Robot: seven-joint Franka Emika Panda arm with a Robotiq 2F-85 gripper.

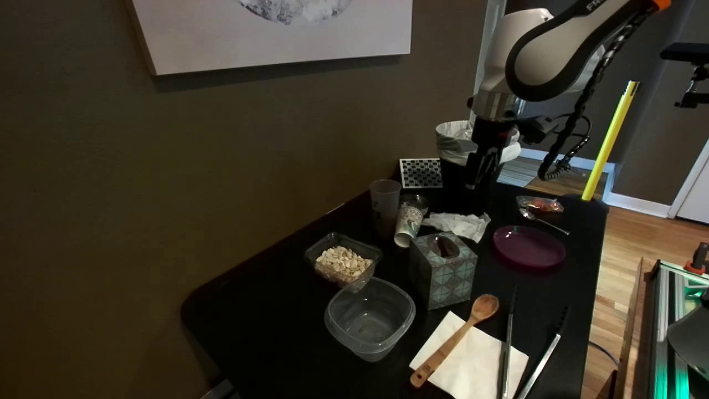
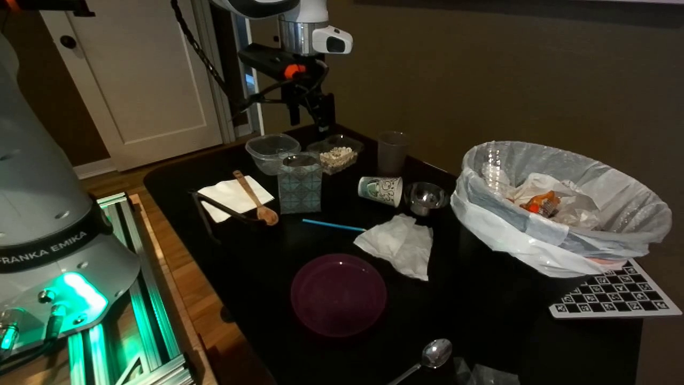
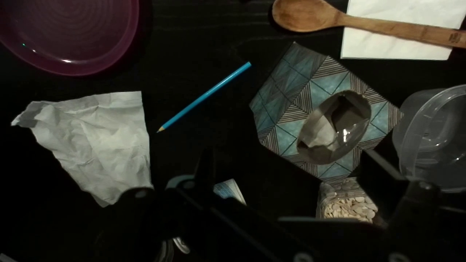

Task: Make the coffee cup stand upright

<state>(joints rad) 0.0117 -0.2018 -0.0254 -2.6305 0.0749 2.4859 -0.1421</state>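
Black and two-fingered, the hand hangs over the flat black counter with its fingers well apart and nothing between them, presumably high to clear the upright translucent grey plastic tumbler and spread to straddle the tapered white paper coffee cup with green print. That cup lies on its side, mouth towards the clear round plastic bowl, so righting it likely calls for gripping its wall and turning it.
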